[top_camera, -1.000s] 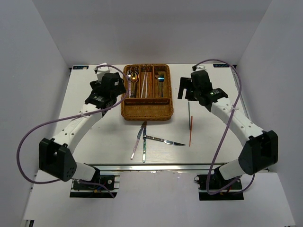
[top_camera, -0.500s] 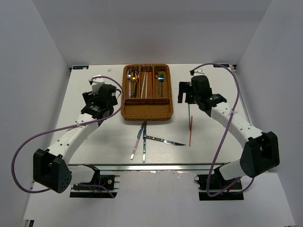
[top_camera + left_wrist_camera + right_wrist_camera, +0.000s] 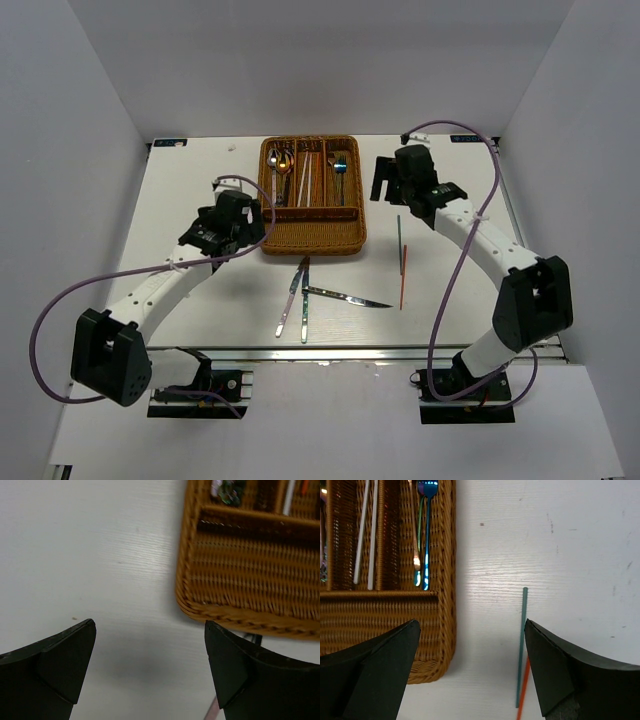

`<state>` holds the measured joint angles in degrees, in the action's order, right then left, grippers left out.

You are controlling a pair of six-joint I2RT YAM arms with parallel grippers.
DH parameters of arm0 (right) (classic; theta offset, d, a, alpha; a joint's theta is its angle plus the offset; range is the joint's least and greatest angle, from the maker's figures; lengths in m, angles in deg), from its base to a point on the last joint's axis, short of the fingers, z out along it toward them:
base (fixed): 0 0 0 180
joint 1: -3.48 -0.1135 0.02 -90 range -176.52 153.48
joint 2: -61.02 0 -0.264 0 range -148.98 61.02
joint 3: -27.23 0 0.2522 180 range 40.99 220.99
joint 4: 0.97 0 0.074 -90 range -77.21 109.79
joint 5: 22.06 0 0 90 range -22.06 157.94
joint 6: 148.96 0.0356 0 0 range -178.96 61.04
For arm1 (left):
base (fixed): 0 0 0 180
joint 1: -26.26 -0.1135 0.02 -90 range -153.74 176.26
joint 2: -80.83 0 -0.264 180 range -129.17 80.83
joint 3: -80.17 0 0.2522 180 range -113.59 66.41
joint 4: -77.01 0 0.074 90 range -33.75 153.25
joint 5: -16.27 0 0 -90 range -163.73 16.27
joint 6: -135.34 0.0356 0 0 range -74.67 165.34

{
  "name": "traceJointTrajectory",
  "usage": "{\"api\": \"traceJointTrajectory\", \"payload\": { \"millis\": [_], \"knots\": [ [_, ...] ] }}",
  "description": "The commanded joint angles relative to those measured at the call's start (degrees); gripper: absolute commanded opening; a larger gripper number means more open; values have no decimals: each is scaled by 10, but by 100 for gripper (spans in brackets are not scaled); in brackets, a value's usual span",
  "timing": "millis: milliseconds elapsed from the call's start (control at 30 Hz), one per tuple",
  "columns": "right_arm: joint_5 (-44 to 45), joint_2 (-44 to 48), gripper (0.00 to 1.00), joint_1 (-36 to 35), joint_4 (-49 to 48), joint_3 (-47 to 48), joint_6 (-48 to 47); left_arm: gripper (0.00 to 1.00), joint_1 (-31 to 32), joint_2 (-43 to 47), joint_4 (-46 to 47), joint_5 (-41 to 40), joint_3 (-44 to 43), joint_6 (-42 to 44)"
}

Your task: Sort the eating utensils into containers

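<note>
The brown wicker tray point(image 3: 311, 236) sits at the back middle of the table. Its long slots hold spoons point(image 3: 280, 165), white chopsticks point(image 3: 305, 182) and a blue fork point(image 3: 340, 166). Three silver knives point(image 3: 303, 296) lie in a fan in front of the tray. A green chopstick point(image 3: 399, 243) and a red chopstick point(image 3: 403, 282) lie to its right. My left gripper point(image 3: 252, 226) hangs open over bare table beside the tray's near left corner point(image 3: 200, 611). My right gripper point(image 3: 388, 190) is open between the tray's right wall point(image 3: 448, 580) and the green chopstick point(image 3: 521, 645), with nothing between its fingers.
White walls close the table in on the left, right and back. Purple cables loop off both arms. A metal rail runs along the near edge by the arm bases. The red chopstick point(image 3: 524, 692) pokes out beside my right fingertip.
My left gripper has come down from beside the tray's left side to its near left corner. My right gripper has shifted slightly towards the back. Both stayed open.
</note>
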<state>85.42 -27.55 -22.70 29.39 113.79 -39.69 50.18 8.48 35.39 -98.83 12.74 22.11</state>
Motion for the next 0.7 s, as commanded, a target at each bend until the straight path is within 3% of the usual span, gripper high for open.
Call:
{"api": "traceJointTrajectory", "payload": {
  "millis": [0,133,300,667],
  "knots": [
    [-8,-22,89,0,8,45,64,98,27,12,8,69,-3,17],
    [-29,-67,89,0,28,96,100,98,43,41,8,73,9,25],
    [-55,-75,89,0,63,138,148,98,43,5,-37,81,-12,27],
    [-31,38,89,0,63,31,156,98,46,42,-18,119,0,20]
  ]
}}
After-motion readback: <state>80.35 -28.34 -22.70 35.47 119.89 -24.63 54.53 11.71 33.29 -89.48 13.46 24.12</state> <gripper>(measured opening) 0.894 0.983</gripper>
